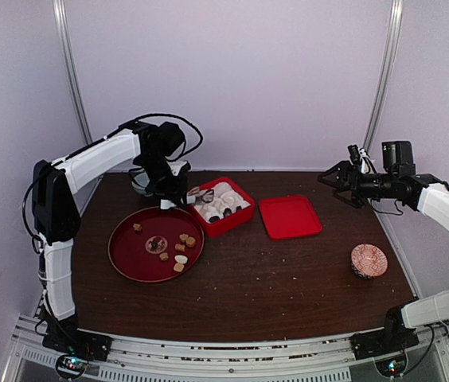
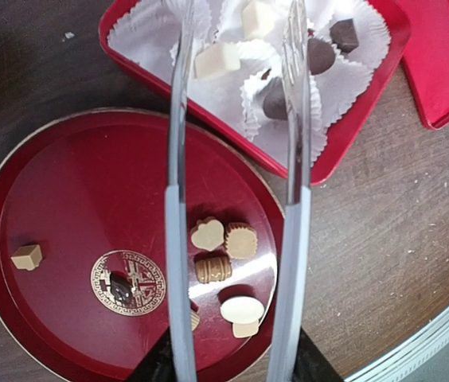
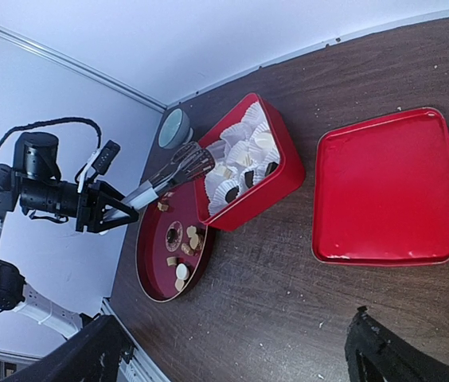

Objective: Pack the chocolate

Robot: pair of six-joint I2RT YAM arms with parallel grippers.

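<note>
The left fingers (image 2: 159,368) are clenched on the metal tongs (image 2: 177,239), whose blades stand apart and reach over the red box (image 2: 337,157). The tips run off the wrist view, so whether anything is nipped between them cannot be told. The right fingers (image 3: 384,350) are spread wide and empty, held at the far right of the desk (image 1: 272,286).

Nearest, the chocolate (image 2: 212,269) is seen loose on the round red plate (image 2: 65,183): a close cluster of tan and cream pieces, one dark piece on the gold centre mark, and one tan piece alone at the left. Beyond, cream and dark pieces are already seated in white paper cups (image 2: 141,32) inside the box.

The step is judged to be a transfer from plate to cup. One piece should be straddled by the blades, squeezed lightly, lifted over the box wall and let down into an empty cup. The clustered pieces lie close together, so a neighbour may be dragged, and the frilled cups may be snagged.

A patterned bowl (image 1: 368,260) is set near on the right, the red lid (image 2: 447,64) lies beside the box, and a grey bowl (image 3: 175,127) is at the far edge. None is judged to be in the way.
</note>
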